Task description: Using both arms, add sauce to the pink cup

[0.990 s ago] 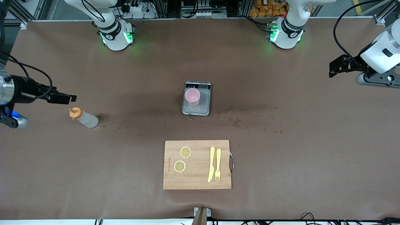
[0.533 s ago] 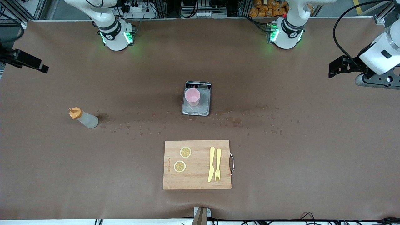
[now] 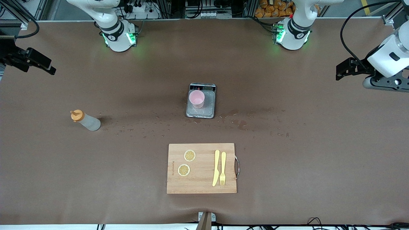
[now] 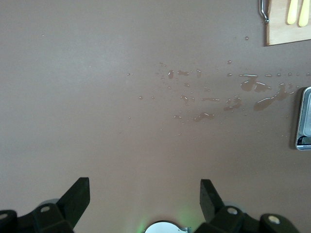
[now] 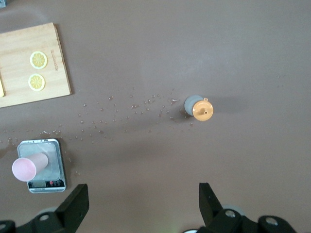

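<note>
The sauce bottle (image 3: 85,120), whitish with an orange cap, stands on the brown table toward the right arm's end; it also shows in the right wrist view (image 5: 200,107). The pink cup (image 3: 196,98) stands on the grey scale (image 3: 201,110) at the table's middle, also seen in the right wrist view (image 5: 27,166). My right gripper (image 3: 48,67) is open and empty, high over the table's edge at the right arm's end. My left gripper (image 3: 342,71) is open and empty, up over the left arm's end of the table.
A wooden cutting board (image 3: 202,185) lies nearer the front camera than the scale, with two lemon slices (image 3: 189,155), a yellow knife and a yellow fork (image 3: 222,168). Water droplets (image 3: 140,126) are scattered between bottle and scale and past the scale.
My right gripper has risen still higher and pulled back toward its base end of the table. The left arm has barely shifted. The bottle and cup have not moved.
</note>
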`<state>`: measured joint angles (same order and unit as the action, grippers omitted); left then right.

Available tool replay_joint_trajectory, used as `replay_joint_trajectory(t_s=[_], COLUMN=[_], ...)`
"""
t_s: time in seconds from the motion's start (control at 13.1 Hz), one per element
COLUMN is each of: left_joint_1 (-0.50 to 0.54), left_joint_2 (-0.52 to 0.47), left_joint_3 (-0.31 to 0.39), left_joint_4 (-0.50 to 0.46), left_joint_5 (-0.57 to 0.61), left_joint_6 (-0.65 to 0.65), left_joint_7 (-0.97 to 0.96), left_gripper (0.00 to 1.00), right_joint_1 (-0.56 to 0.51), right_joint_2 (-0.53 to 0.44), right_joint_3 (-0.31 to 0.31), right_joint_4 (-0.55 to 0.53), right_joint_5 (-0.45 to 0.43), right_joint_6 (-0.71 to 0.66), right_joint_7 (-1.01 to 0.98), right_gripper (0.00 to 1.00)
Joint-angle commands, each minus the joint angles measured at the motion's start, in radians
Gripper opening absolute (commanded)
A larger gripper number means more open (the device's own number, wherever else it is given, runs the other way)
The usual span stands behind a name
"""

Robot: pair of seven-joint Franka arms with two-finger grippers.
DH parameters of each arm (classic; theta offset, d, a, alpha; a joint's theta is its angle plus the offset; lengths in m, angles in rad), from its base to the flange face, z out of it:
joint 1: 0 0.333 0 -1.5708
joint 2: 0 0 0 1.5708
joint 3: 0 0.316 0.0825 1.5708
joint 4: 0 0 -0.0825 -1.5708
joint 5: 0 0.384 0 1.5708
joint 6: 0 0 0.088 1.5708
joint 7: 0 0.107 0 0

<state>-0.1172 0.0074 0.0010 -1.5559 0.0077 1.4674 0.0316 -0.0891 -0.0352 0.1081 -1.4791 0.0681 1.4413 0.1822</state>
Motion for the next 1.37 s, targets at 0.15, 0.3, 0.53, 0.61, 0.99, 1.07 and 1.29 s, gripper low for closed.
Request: replay_joint_trajectory(t_s=[0.15,0.3,0.53,0.61,0.99,1.07,1.29], left_joint_1=[0.002,0.002,-0.001,0.001,-0.006,-0.006,-0.007], left_joint_2=[0.003,0.003,0.002,0.000,-0.009,-0.009,-0.010], left_joint_3=[-0.001,-0.001,0.001,-0.001,-0.001,-0.001,-0.002], left_joint_4=[0.010,0.010,0.010,0.010,0.010,0.010,0.010], left_joint_5=[-0.009,-0.011,-0.006,-0.006,-0.006,-0.006,-0.009], left_joint_6=[-0.007,-0.004,0.053,0.070,0.074,0.074,0.071], left_joint_7=[-0.001,-0.002,-0.006,-0.004,0.001,0.001,-0.005], left_gripper=[1.00,1.00,1.00,1.00,1.00,1.00,1.00], right_joint_1=[-0.029,-0.029,-0.028,-0.024,-0.020,-0.020,-0.015], right_joint_2=[-0.014,-0.014,-0.005,-0.005,0.018,0.020,0.020], right_joint_3=[0.021,0.022,0.022,0.022,0.021,0.021,0.019], right_joint_4=[-0.024,-0.027,-0.030,-0.030,-0.018,-0.015,-0.015], right_joint_5=[-0.083,-0.082,-0.082,-0.082,-0.094,-0.094,-0.096], right_joint_6=[0.079,0.079,0.077,0.076,0.073,0.074,0.076], right_joint_7=[-0.191,-0.184,-0.184,-0.184,-0.184,-0.181,-0.181], right_gripper=[1.00,1.00,1.00,1.00,1.00,1.00,1.00])
